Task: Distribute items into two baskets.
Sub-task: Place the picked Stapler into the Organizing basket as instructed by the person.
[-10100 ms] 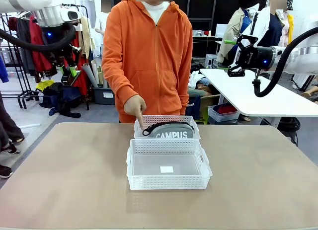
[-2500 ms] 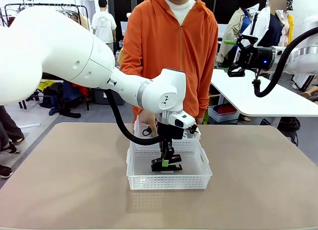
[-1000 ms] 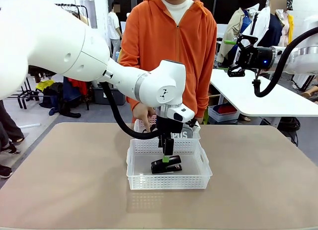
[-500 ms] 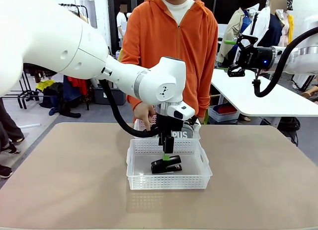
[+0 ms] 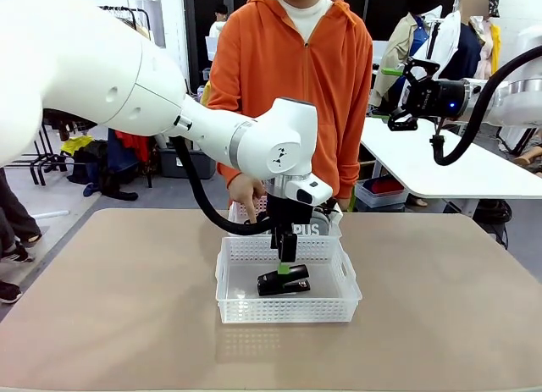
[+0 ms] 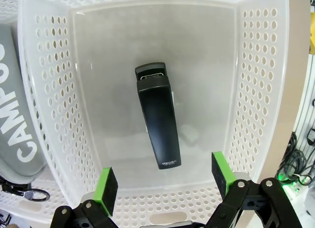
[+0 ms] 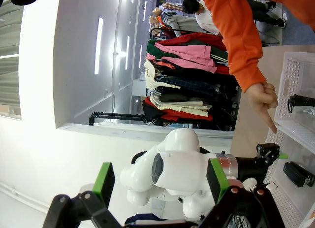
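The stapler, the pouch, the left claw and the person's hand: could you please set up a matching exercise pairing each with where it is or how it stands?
Things:
1. stapler
2. CAMPUS pouch
3. left claw
4. person's hand

Places or states:
A. open, just above the near basket
B. lying in the far basket
C. pointing down at the far basket's rim
D. lying flat on the near basket's floor

Pairs: 1-D, 2-B, 3-A, 4-C
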Motion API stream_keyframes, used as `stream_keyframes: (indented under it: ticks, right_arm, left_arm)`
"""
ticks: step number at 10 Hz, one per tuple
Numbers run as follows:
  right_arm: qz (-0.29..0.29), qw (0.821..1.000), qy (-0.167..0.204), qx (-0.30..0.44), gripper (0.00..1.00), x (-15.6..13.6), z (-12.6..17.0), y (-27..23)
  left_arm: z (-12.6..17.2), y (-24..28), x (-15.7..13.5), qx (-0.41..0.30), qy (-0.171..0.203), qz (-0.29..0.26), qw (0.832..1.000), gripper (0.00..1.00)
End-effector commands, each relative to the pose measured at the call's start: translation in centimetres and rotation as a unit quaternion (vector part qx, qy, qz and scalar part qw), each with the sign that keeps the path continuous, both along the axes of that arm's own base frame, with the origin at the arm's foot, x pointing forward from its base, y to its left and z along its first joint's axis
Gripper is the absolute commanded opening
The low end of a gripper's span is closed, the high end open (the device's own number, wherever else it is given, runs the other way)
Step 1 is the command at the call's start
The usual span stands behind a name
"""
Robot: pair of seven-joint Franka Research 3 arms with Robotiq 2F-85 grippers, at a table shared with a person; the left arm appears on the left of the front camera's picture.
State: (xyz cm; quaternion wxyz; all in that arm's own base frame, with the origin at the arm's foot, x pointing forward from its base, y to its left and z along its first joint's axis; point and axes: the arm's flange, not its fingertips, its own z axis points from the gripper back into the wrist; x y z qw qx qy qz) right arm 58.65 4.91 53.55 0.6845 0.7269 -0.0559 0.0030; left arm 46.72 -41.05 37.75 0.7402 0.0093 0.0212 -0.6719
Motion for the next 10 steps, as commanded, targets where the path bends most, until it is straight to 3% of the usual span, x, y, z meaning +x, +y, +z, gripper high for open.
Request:
stream_keyframes:
  ticks: [1,2,6,7,9,10]
  right_arm:
    - [-0.005,1.0,0.003,0.005,1.0,-0.1,0.3,0.0]
    - [-0.005,1.0,0.003,0.005,1.0,-0.1,0.3,0.0]
    - [-0.005,1.0,0.003,0.005,1.0,-0.1,0.3,0.0]
    - [-0.005,1.0,0.003,0.005,1.0,-0.1,0.3,0.0]
    - [-0.005,1.0,0.003,0.005,1.0,-0.1,0.3,0.0]
    - [-0.005,1.0,0.003,0.005,1.0,-0.1,0.3,0.0]
  left_arm:
    - [0.1,0.2,0.0,0.001,-0.001,0.001,1.0,1.0]
    - [0.0,0.0,0.0,0.0,0.0,0.0,1.0,1.0]
    - [5.6,3.9,0.5,-0.05,0.099,0.157,0.981,1.0]
    - [6.8,5.3,0.7,-0.075,0.141,0.19,0.969,1.0]
    - [9.0,8.4,1.4,-0.158,0.175,0.254,0.938,1.0]
    - [10.1,10.0,1.7,-0.197,0.194,0.327,0.903,1.0]
